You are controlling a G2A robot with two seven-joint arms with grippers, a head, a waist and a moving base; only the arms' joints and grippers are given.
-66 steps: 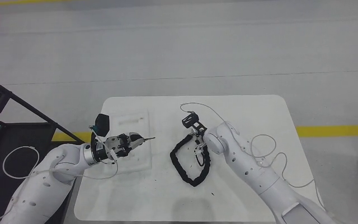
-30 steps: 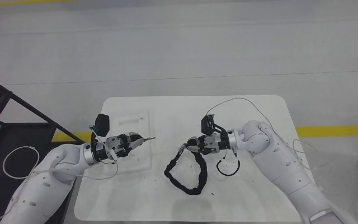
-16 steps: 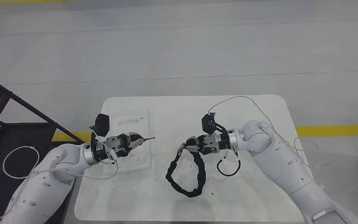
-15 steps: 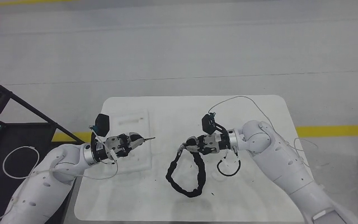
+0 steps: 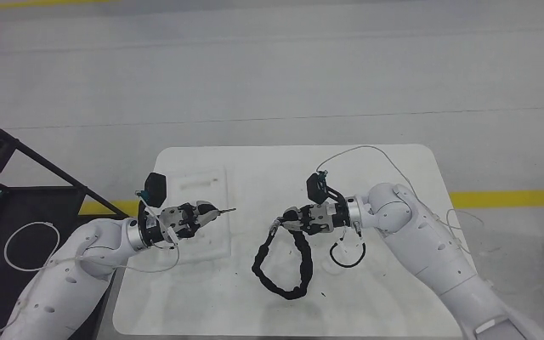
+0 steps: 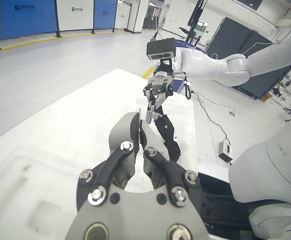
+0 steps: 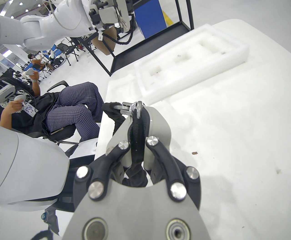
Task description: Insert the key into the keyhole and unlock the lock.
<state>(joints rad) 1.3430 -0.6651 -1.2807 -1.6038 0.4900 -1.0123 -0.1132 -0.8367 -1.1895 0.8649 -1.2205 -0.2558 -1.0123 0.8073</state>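
Left of centre in the top view, the key (image 5: 223, 210) juts from my left end effector (image 5: 204, 212), whose fingers are pinched tight on its head. The blade points toward the lock (image 5: 274, 225) but is well apart from it. The lock's metal head is held up off the worktop (image 5: 382, 170) near the middle of the frame by my right end effector (image 5: 291, 223), which is closed on the lock where its black-sleeved chain (image 5: 280, 270) meets the head. The rest of the chain hangs in a loop onto the worktop. My main worry is alignment: the blade is thin and I cannot make out the keyhole. If the head sits twisted, the tip may strike metal beside the slot, and the key could pivot or slip in my pinch. Since I seem to grip soft sleeve rather than the body, the head may also swing away when pushed, or a turn of the key may only twist the chain. A white foam tray (image 5: 200, 183) lies under my left end effector. No writing is legible on the key or lock. The blue and white panels (image 6: 29, 16) at the upper left of the left wrist view carry print, which I leave unread.
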